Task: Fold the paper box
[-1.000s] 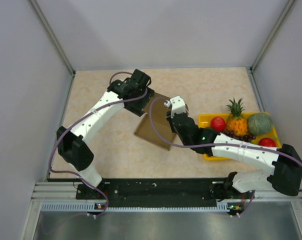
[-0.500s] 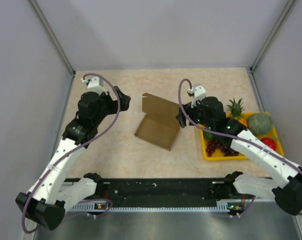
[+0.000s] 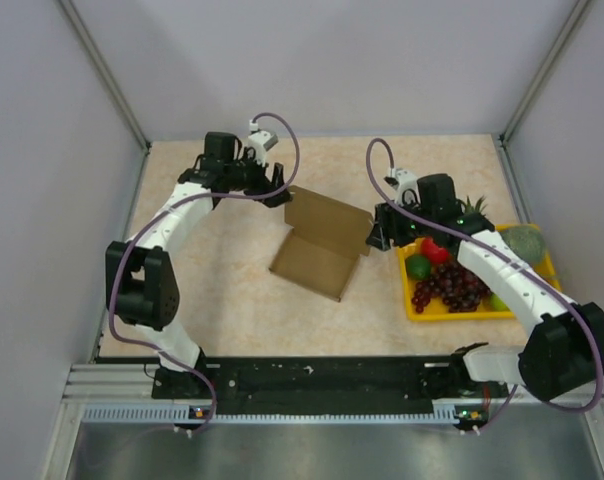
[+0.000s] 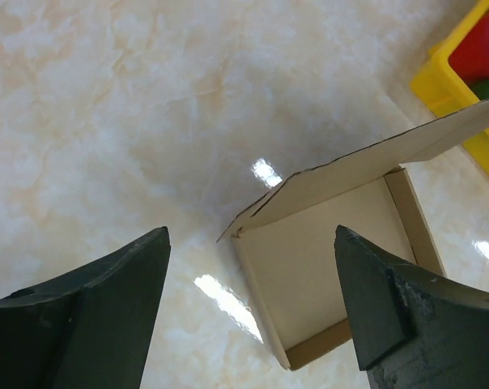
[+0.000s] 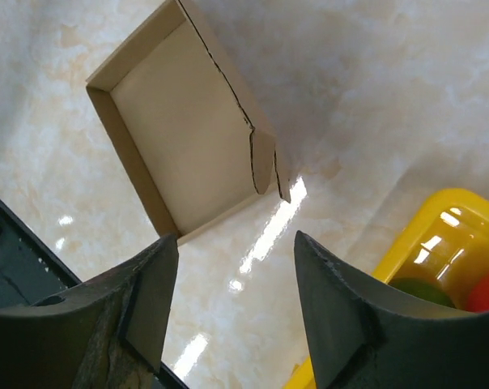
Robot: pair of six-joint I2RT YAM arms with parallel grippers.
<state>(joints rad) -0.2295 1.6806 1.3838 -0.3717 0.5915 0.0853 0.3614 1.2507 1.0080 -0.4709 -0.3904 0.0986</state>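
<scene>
A marbled beige table (image 3: 222,270) sat between grey walls. The left gripper (image 3: 279,188) hovered with its fingers spread wide and nothing between them. The paper box (image 3: 317,250) lay just beyond and below its tips, tray open, lid tilted up. The right gripper (image 3: 378,232) was spread and empty too, with the box just off its left and a yellow tray (image 3: 452,316) of fruit close on its other side.

Brown paper box (image 3: 317,250), yellow tray (image 3: 462,316), beige marbled table (image 3: 212,270).
</scene>
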